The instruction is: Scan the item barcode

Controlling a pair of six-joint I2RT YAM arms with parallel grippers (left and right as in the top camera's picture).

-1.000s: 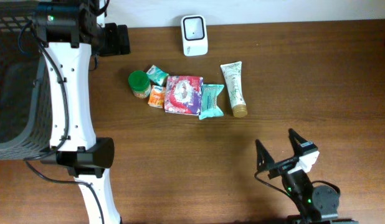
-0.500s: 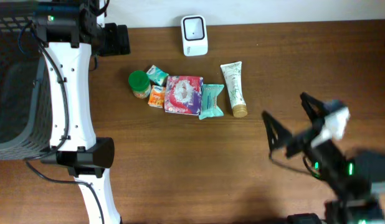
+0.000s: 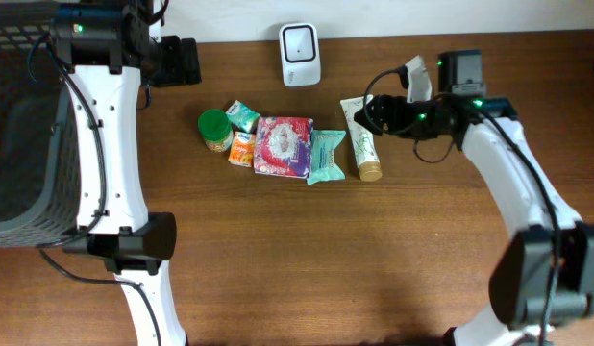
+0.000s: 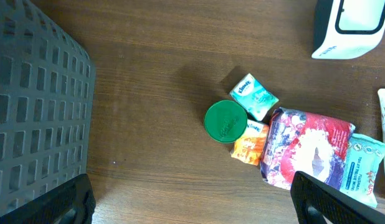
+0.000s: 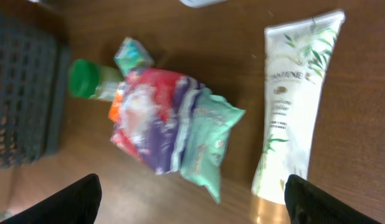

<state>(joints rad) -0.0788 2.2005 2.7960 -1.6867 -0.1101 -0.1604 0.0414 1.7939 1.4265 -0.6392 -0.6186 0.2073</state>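
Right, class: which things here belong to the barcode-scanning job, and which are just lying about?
Job, probably: white scanner; cream tube; right gripper, open over the tube.
Lying about: green-lidded jar; small tissue pack; orange packet; red-purple packet; teal packet; grey basket.

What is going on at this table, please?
Two robot arms work over a wooden table. The right gripper hangs over the white cream tube, jaws open, with nothing held. The left gripper is open too, beside the dark basket. The white scanner stands at the back of the table, behind the red and purple pouch; no item is at it yet.
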